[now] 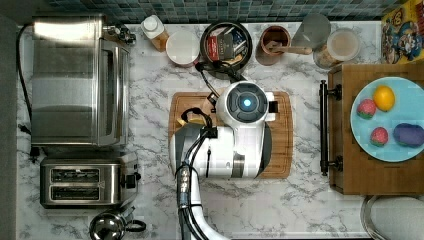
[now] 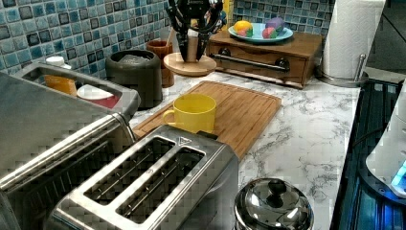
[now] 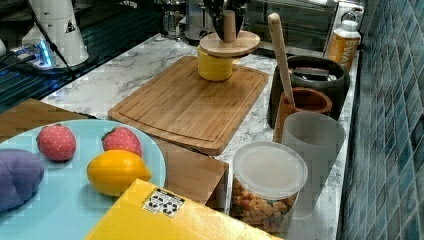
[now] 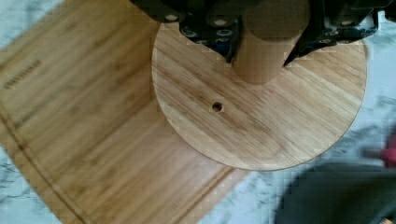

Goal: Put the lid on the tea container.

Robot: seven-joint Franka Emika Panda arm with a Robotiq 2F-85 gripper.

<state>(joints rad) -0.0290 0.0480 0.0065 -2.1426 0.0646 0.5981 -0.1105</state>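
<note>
Your hand (image 4: 261, 46) is clamped on the round knob of the wooden lid (image 4: 261, 116), holding it in the air above the far edge of the cutting board (image 3: 185, 105). It's a stiff, light, flat disc of pale wood with a small hole; the central knob is the right grip. The tea container (image 3: 312, 80), a dark tin, stands open on the bench (image 3: 115, 75) just beyond, on the right view's right.
</note>
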